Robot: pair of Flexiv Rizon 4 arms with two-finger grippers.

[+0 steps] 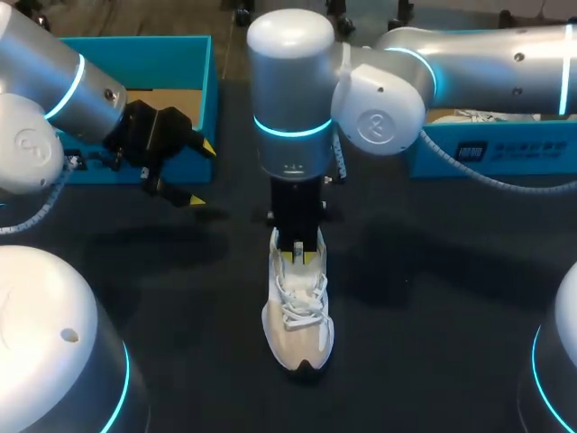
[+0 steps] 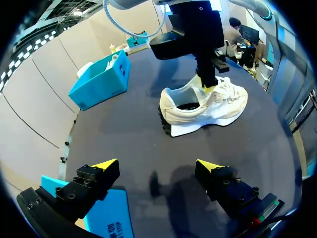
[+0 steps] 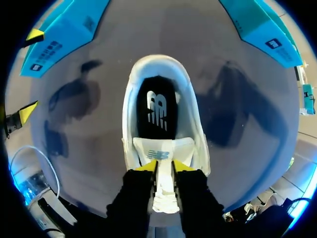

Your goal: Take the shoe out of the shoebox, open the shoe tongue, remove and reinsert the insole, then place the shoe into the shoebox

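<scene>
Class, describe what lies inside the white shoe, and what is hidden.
A dark insole shows inside the shoe. Its front end is covered by the tongue, which the right claw pinches.

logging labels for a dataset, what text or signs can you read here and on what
None legible as words.
On the insole: white logo mark.
On the shoe tongue: small blue logo, blurred.
On the right shoebox: dark label, print too small.
On the left shoebox: side print blurred.
</scene>
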